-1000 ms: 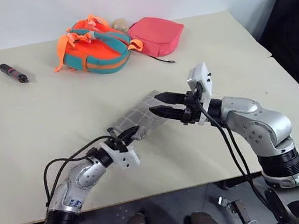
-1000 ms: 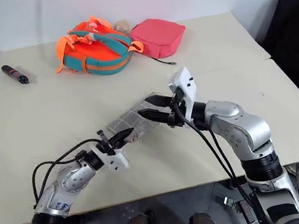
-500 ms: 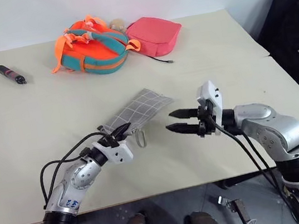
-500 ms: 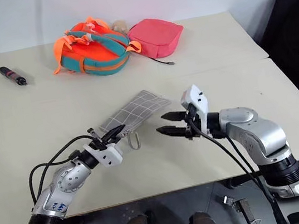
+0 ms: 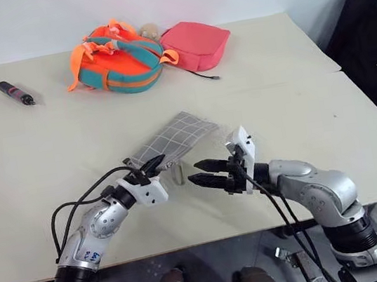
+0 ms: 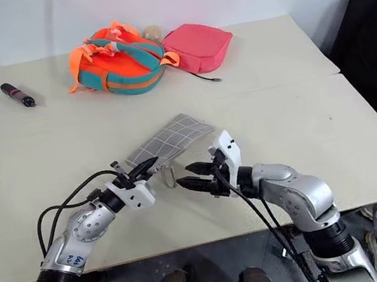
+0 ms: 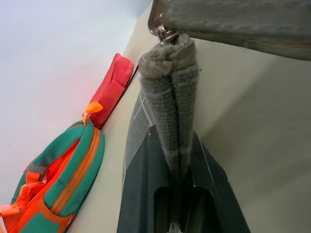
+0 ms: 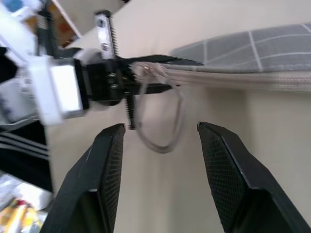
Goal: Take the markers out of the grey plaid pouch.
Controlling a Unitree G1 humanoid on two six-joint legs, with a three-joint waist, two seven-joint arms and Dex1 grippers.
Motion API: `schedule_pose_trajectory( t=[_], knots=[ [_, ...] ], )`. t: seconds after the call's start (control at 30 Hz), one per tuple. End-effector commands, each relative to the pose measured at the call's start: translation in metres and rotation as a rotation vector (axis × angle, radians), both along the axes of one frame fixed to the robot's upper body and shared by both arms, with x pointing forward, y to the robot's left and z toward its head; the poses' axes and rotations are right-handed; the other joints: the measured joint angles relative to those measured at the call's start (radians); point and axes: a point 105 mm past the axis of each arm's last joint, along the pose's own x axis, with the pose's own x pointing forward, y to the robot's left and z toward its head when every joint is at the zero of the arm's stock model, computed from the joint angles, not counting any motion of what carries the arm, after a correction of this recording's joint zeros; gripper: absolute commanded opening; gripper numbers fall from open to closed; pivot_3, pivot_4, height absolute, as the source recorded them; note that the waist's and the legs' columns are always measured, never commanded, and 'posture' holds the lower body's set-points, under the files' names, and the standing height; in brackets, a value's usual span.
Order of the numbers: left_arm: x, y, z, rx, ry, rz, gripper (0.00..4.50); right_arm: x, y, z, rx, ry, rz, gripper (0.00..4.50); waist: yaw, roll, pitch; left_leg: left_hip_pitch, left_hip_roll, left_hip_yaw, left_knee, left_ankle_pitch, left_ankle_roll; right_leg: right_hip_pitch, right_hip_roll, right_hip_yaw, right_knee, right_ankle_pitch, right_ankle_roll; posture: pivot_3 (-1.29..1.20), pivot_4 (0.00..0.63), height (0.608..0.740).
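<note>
The left gripper (image 5: pixel 155 163) has its two black fingers (image 7: pixel 146 194) pressed together on the near corner of the grey plaid pouch (image 5: pixel 177 135), the folded grey fabric pinched between them beside the metal end of the zipper. From that corner a thin loop (image 8: pixel 163 127) of pale cord or wire hangs down off the pouch toward the table (image 5: pixel 48 155); which it is cannot be told. The pouch slopes from the pinched corner, which is lifted, to its far end, which lies flat on the table.

The right gripper (image 5: pixel 202 171) sits just beside the pouch's held corner, on the side away from the left gripper, its fingers (image 8: pixel 99 179) spread apart with nothing between them. They point at the hanging loop, and the wrist view frames the loop in the gap between the two tips without touching either. No marker can be seen at the pouch; the pouch looks closed along its zipper edge.

Well beyond the pouch, at the table's far side, lies an orange and teal backpack (image 5: pixel 117 59), and touching it on the side nearer the right arm is a pink pouch (image 5: pixel 196 42) with a dark cord trailing toward the grey plaid pouch. A black-and-red pen-like tool (image 5: pixel 16 92) lies far from the pouch, near the table's far corner on the left arm's side
</note>
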Motion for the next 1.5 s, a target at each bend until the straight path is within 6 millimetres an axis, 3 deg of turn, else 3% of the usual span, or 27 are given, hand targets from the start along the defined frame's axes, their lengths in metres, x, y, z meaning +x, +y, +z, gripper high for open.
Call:
schedule_pose_trajectory(
  t=[0.03, 0.63, 0.77, 0.9, 1.23, 1.4, 1.5],
  knots=[
    [-0.003, -0.005, 0.006, -0.027, -0.017, -0.017, 0.00, -0.004, 0.005, 0.005, 0.033, -0.017, 0.018, 2.47, 0.000, 0.000, 0.000, 0.000, 0.000, 0.000, 0.000, 0.000, 0.000, 0.000, 0.000, 0.000, 0.000, 0.000, 0.000, 0.00, 0.150, 0.740],
    [-0.005, -0.014, 0.009, -0.035, -0.021, -0.027, 0.00, 0.006, 0.026, -0.001, 0.042, -0.029, 0.026, 2.47, -0.001, 0.000, 0.000, 0.000, 0.000, 0.001, 0.000, 0.000, 0.000, -0.001, 0.000, 0.000, 0.001, 0.000, 0.000, 0.00, 0.150, 0.740],
    [-0.006, -0.015, 0.009, -0.036, -0.018, -0.028, 0.00, 0.009, 0.024, 0.001, 0.055, -0.037, 0.012, 1.56, -0.001, 0.000, 0.000, 0.000, 0.000, 0.001, 0.000, 0.000, 0.000, -0.002, 0.000, 0.000, 0.002, 0.000, 0.000, 0.00, 0.150, 0.740],
    [-0.007, -0.014, 0.009, -0.038, -0.017, -0.023, 0.00, 0.011, 0.023, 0.003, 0.066, -0.035, 0.000, 0.14, -0.001, 0.000, 0.000, 0.000, 0.000, 0.001, 0.000, 0.000, 0.000, -0.002, 0.000, 0.000, 0.002, 0.000, 0.000, 0.00, 0.150, 0.740],
    [-0.006, -0.010, 0.010, -0.052, -0.011, -0.013, 0.00, 0.006, 0.014, 0.000, 0.049, -0.049, 0.016, 0.06, 0.000, 0.000, 0.000, 0.000, 0.000, 0.002, 0.000, 0.000, 0.000, -0.002, 0.000, 0.000, 0.002, 0.000, 0.000, 0.00, 0.150, 0.740],
    [-0.006, -0.001, 0.006, -0.017, -0.007, -0.003, 0.00, -0.008, 0.003, 0.001, 0.017, -0.048, 0.102, 0.06, -0.001, 0.000, 0.000, 0.000, 0.000, 0.002, 0.000, 0.000, 0.000, -0.002, 0.000, 0.000, 0.002, 0.000, 0.000, 0.00, 0.150, 0.740],
    [-0.006, 0.001, 0.007, -0.018, -0.005, -0.009, 0.00, 0.001, -0.007, 0.000, -0.006, -0.063, 0.057, 0.06, -0.002, 0.000, 0.000, 0.000, 0.001, 0.003, 0.000, 0.000, 0.000, -0.002, 0.000, 0.001, 0.002, 0.000, 0.000, 0.00, 0.150, 0.740]
  ],
)
